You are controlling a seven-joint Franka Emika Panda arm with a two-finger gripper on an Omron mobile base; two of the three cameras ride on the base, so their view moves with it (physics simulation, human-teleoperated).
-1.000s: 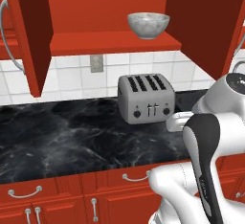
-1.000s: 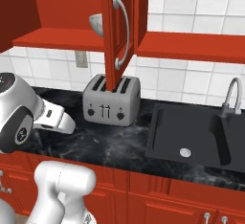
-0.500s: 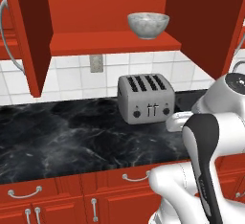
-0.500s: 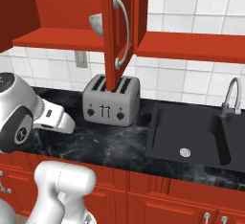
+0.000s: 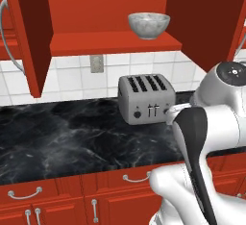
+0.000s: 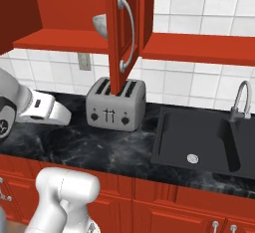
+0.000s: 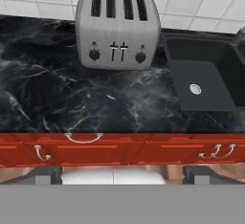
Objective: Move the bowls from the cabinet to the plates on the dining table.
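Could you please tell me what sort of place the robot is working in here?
A rendered home kitchen, it seems: a four-slot toaster on a black marble-look counter, a black sink with faucet, and red wall cabinets.

Silver four-slot toaster on a black marble-look counter

The brushed silver four-slot toaster point(image 5: 145, 97) stands upright on the black white-veined marble-look counter point(image 5: 62, 142), backed by a white tiled wall point(image 6: 199, 85) with a grey wall socket point(image 5: 96, 63); beside it in the right base view lies a black sunken sink point(image 6: 201, 142) with a curved silver tap point(image 6: 241, 100)
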